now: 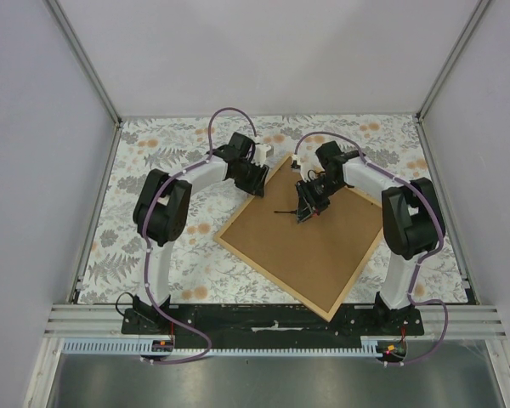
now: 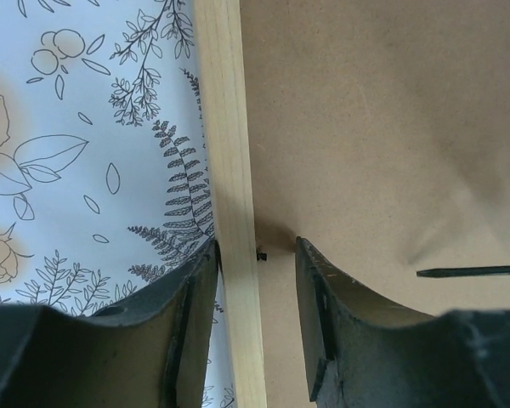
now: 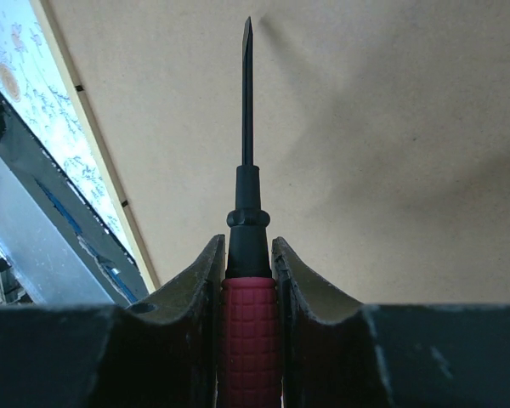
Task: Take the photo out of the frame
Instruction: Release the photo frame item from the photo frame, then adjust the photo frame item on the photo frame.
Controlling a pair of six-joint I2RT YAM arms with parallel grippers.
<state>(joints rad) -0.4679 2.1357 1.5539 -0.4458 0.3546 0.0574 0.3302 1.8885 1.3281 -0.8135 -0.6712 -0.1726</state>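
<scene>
Frame [image 1: 314, 246] lying diamond-wise, taking up table's [image 1: 127, 246] centre through to near edge. Left gripper [image 1: 257, 177] and right gripper [image 1: 308, 204], the latter clamping screwdriver [image 3: 247, 153], crowding frame's far end. Passage lying open along table's left edge, far corners.

The top external camera looks down from above and behind the arm bases. It is far enough back to take in the whole floral tablecloth [image 1: 382, 136] and the frame [image 1: 310, 242], which lies back-up and cornerwise at its middle. The left wrist camera hangs very close over the frame's far-left edge, facing down at a slant. The right wrist camera sits close above the frame's brown back, looking along a screwdriver [image 3: 248, 246]. Both wrist views share that back and the screwdriver's tip.
</scene>
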